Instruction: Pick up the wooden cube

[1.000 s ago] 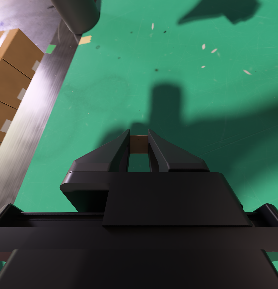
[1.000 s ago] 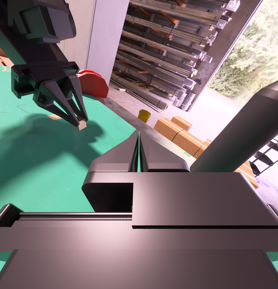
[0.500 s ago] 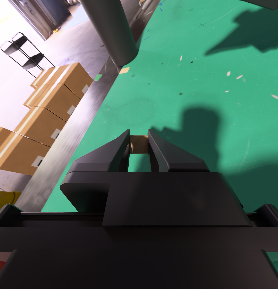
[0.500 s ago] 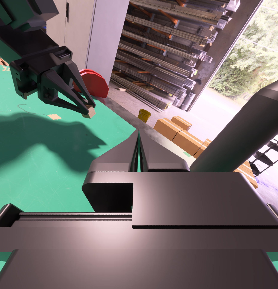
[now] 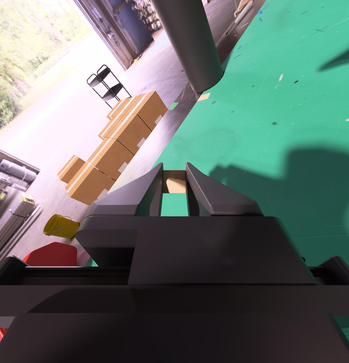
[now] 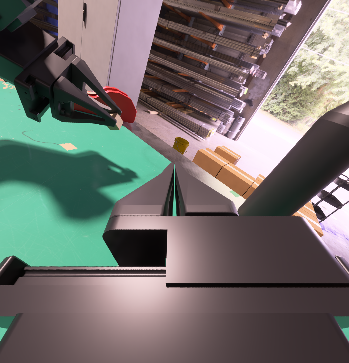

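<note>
The small wooden cube (image 5: 174, 182) sits clamped between the tips of my left gripper (image 5: 174, 172), held well above the green table (image 5: 267, 137). In the right wrist view the same left gripper (image 6: 113, 119) shows at the upper left, tilted, with the cube (image 6: 116, 122) at its fingertips in the air near the table's edge. My right gripper (image 6: 174, 167) is shut and empty, low over the green table (image 6: 52, 196), apart from the cube.
A grey post (image 5: 189, 43) stands at the table's edge. Beyond the edge lie cardboard boxes (image 5: 118, 145), a yellow bucket (image 5: 59, 227), a red object (image 6: 122, 104), a black cart (image 5: 107, 86) and metal racks (image 6: 199, 68). Tape scraps (image 6: 68, 146) lie on the table.
My left gripper has risen and tilted with the cube in it, moving up and toward the table's edge. Its shadow has spread on the table. The right gripper has not moved.
</note>
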`<state>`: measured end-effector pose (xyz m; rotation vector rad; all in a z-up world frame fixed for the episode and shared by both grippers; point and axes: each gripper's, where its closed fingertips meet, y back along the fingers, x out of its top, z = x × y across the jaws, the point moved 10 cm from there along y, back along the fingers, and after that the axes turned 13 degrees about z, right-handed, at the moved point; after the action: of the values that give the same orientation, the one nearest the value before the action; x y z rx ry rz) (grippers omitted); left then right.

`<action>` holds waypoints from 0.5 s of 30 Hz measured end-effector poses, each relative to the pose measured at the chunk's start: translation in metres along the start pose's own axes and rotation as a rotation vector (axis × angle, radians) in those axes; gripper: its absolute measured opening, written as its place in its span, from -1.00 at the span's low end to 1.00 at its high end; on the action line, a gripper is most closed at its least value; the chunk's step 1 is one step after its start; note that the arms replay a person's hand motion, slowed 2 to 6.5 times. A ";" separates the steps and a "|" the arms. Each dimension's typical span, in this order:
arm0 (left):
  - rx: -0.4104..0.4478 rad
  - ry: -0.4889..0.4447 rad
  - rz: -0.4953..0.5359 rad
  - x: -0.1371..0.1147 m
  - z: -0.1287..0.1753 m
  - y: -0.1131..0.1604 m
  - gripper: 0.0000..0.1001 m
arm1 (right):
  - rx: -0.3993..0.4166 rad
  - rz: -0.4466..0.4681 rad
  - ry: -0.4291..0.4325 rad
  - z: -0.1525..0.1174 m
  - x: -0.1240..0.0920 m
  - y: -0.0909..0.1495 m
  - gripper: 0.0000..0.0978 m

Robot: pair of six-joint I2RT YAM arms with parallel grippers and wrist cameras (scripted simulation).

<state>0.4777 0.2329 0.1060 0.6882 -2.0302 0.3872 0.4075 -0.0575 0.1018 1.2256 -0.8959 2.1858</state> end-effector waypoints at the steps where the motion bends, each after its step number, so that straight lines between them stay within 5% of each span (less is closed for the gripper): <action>1: -0.001 0.010 -0.001 0.000 0.000 0.000 -0.62 | 0.000 0.000 0.000 0.000 0.000 0.000 -0.98; 15: -0.054 0.168 -0.021 -0.009 -0.008 -0.003 -0.62 | 0.001 0.000 0.004 0.000 0.000 0.000 -0.98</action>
<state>0.4887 0.2376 0.1022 0.6224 -1.8664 0.3643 0.4071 -0.0577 0.1021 1.2216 -0.8934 2.1879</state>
